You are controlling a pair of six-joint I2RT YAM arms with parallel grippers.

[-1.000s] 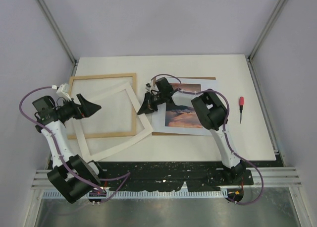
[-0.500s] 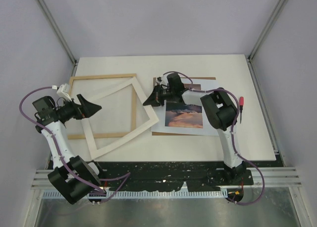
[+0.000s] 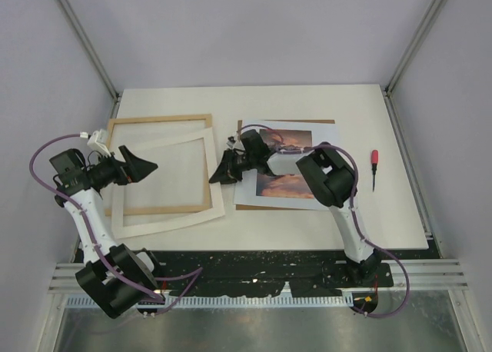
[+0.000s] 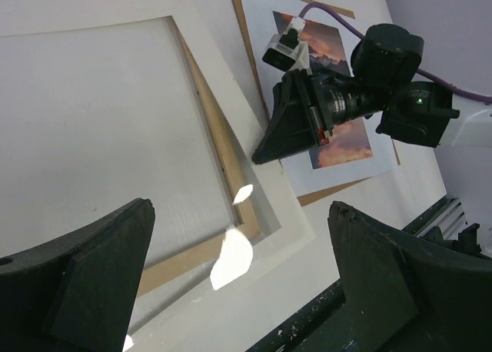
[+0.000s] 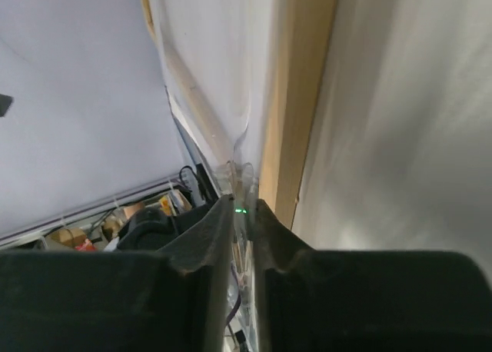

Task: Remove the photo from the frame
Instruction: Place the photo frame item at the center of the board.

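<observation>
While L gripper (image 3: 141, 160) is hanging wide open, empty, I'm seeing R gripper (image 3: 217, 175) letting go of edge of white mat (image 3: 165, 223); photo (image 3: 280, 184) is lying on backing board (image 3: 324, 122), right of wood frame (image 3: 159, 120).

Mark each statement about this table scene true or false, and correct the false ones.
1. The photo lies outside the frame, on a brown backing board. True.
2. The screwdriver lies left of the frame. False: it lies to the right of the photo.
3. The left claw is wide open and holds nothing. True.
4. The white mat covers the photo. False: it lies overlapping the frame.
5. The right claw is letting go of the white mat's edge. True.
</observation>
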